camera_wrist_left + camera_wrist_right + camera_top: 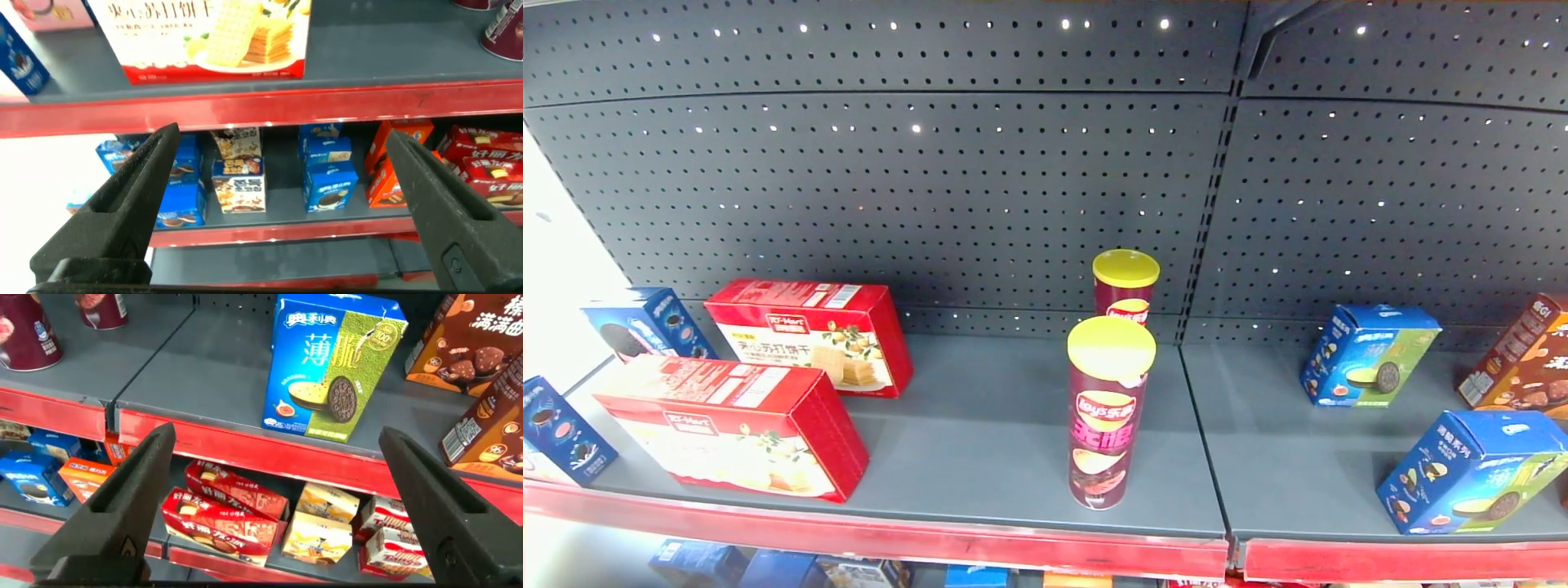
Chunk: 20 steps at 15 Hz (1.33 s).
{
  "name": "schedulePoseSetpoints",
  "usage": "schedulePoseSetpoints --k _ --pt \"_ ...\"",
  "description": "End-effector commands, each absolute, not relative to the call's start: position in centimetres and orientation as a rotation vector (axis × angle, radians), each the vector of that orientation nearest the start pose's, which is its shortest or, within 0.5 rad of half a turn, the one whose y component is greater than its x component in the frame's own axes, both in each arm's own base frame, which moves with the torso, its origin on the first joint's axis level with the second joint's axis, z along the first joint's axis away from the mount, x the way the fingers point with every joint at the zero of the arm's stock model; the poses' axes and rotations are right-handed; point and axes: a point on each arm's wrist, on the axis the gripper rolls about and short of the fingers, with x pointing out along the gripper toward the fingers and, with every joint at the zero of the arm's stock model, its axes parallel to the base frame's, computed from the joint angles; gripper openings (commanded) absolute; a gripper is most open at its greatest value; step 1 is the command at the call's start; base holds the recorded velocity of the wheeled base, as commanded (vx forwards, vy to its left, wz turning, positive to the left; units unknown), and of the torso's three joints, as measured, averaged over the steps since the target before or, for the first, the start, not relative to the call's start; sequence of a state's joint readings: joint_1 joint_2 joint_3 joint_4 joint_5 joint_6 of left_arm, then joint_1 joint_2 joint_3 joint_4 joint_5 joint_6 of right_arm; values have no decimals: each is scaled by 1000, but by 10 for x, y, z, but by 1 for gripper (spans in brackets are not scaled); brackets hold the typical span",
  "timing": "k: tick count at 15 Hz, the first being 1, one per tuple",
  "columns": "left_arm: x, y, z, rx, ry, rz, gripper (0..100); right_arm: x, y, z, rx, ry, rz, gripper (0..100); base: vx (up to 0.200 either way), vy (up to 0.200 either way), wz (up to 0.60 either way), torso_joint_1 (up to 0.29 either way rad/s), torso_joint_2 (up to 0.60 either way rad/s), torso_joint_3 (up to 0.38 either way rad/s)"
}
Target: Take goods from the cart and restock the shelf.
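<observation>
left claw point(279, 131) wide open, holding nothing — right claw point(276, 433) the same, both facing the shelf point(980, 433) front. a chip can point(1109, 412) stands upright near the shelf's front edge, a second can point(1125, 286) just behind it.

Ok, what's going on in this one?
A robot faces a store shelf and holds nothing. Its left gripper hangs open before the shelf front, below a red cracker box. Its right gripper is open in front of a blue-and-green cookie box. A chip can stands upright mid-shelf with a second can behind it.
</observation>
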<state>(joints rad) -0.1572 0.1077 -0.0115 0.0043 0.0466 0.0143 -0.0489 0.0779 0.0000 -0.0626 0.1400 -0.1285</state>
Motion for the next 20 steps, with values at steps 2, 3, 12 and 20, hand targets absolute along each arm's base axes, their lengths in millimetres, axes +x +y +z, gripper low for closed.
schedulePoseSetpoints --k 2,3,12,20 --pt "-6 2 113 48 140 -114 100 -16 4 84 -127 15 93 100 0 0 0 0 0 0" --pt "5 0 140 49 158 -128 100 -16 4 84 -127 14 93 100 0 0 0 0 0 0" --pt "128 -42 187 44 381 -489 100 -16 4 84 -127 15 93 100 0 0 0 0 0 0" --pt "189 -90 197 87 440 -634 100 -16 4 84 -127 14 93 100 0 0 0 0 0 0"
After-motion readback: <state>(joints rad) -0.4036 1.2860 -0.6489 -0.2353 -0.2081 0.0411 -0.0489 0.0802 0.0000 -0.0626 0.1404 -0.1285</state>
